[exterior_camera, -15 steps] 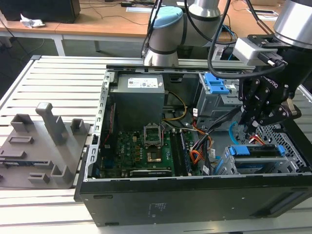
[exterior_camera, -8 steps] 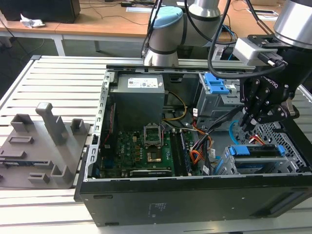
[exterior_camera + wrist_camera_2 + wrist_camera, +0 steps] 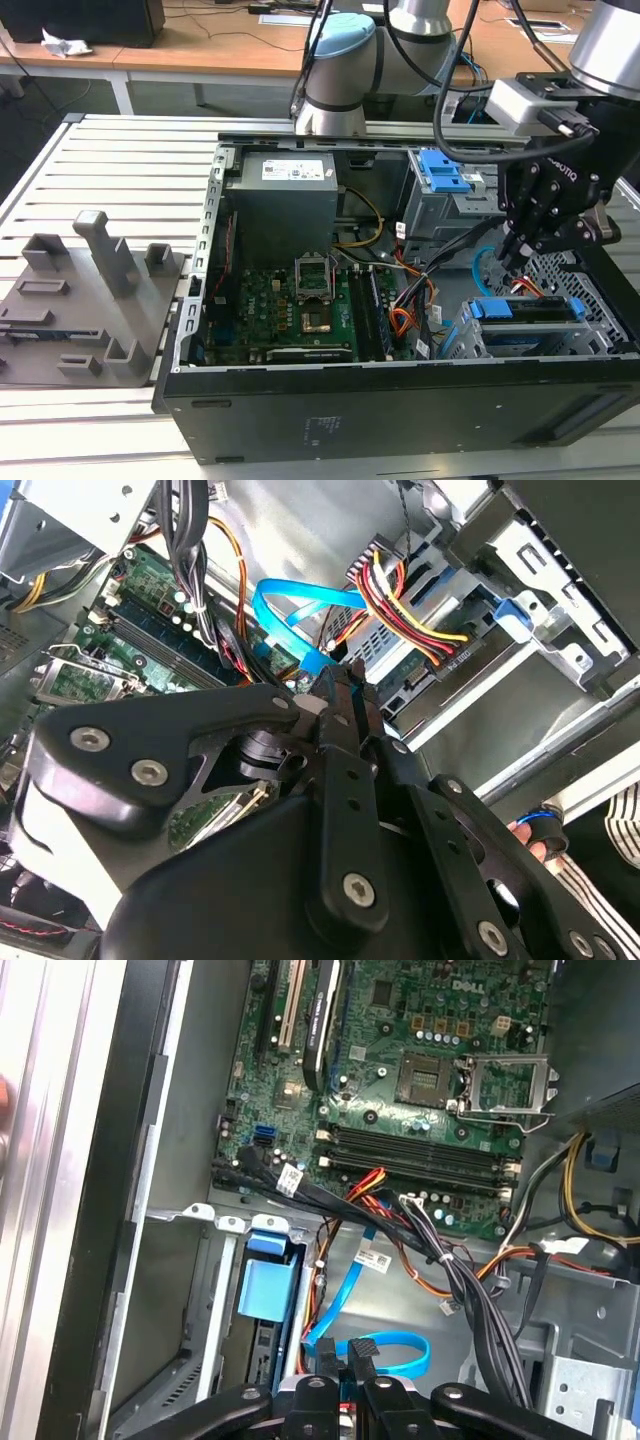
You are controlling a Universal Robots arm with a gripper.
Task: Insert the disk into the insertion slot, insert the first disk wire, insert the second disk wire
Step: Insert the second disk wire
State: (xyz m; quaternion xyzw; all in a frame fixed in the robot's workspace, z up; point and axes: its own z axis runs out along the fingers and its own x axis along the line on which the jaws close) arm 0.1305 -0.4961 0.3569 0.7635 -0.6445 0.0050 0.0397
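Evidently working with the gripper [image 3: 510, 262] pinched shut, seemingly on the end of the blue wire [image 3: 285, 615], just above the disk [image 3: 528, 309], already seated in the insertion slot [image 3: 464, 337] at the exterior view's right. Could snag on the bundled power leads [image 3: 400, 602] crowding the bay, or skew the plug and bend it if pressed off-line. Could also slip from so thin a grip. All inside an open computer case [image 3: 380, 410] set on a ribbed aluminium table [image 3: 120, 160], with wooden desks [image 3: 210, 42] far behind.
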